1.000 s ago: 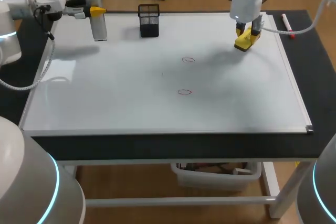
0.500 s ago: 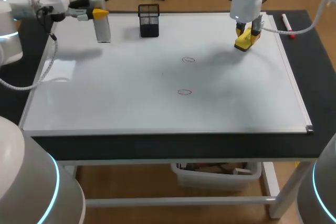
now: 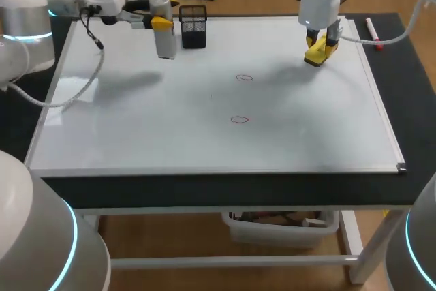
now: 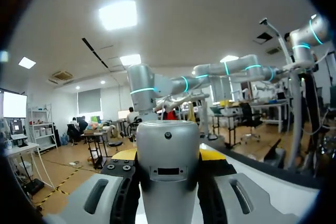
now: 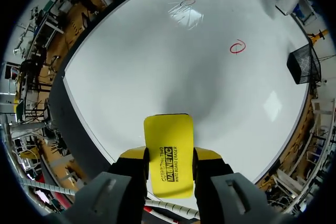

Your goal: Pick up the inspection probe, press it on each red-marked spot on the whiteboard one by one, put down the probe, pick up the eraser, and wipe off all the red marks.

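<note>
My left gripper (image 3: 158, 21) is shut on the grey cylindrical probe (image 3: 166, 42), which hangs over the whiteboard's (image 3: 136, 127) far left part, just left of the mesh holder. In the left wrist view the probe (image 4: 168, 171) fills the space between the fingers. My right gripper (image 3: 319, 44) is shut on the yellow eraser (image 3: 316, 54), held just over the board's far right. In the right wrist view the eraser (image 5: 168, 153) is clamped between the yellow tips. Two red circle marks lie mid-board, one farther (image 3: 244, 78) and one nearer (image 3: 239, 119); both marks (image 5: 237, 47) show ahead of the eraser.
A black mesh pen holder (image 3: 193, 26) stands at the board's far edge, right beside the probe. A red-capped marker (image 3: 373, 32) lies on the dark table right of the board. The board's near half is bare white but for the nearer red circle.
My left arm has carried the probe to the right, from the far left corner to just beside the mesh holder. The right arm with the eraser has not moved.
</note>
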Available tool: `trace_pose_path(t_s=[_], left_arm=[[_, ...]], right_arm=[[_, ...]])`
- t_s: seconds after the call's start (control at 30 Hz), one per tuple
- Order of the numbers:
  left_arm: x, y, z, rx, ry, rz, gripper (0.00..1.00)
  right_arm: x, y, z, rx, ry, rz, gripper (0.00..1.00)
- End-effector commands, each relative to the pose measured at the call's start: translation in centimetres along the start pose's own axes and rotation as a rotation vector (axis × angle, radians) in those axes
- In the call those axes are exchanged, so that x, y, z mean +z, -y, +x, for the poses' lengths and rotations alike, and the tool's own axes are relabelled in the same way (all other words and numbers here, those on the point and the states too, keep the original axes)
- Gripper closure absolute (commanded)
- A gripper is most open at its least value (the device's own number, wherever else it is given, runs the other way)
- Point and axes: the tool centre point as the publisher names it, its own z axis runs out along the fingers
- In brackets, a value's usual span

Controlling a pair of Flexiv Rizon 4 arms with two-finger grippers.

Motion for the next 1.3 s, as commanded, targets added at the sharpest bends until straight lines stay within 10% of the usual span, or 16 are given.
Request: trace_pose_path(t_s=[0.03, 1.3], left_arm=[[1.8, 0.3, -0.5, -0.007, -0.029, -0.001, 1.00], [15.7, -3.6, 0.1, -0.114, -0.104, 0.093, 1.00]], right_arm=[[-0.1, 0.1, 0.0, -0.002, -0.004, 0.001, 1.00], [-0.1, 0.1, 0.0, -0.002, -0.004, 0.001, 1.00]])
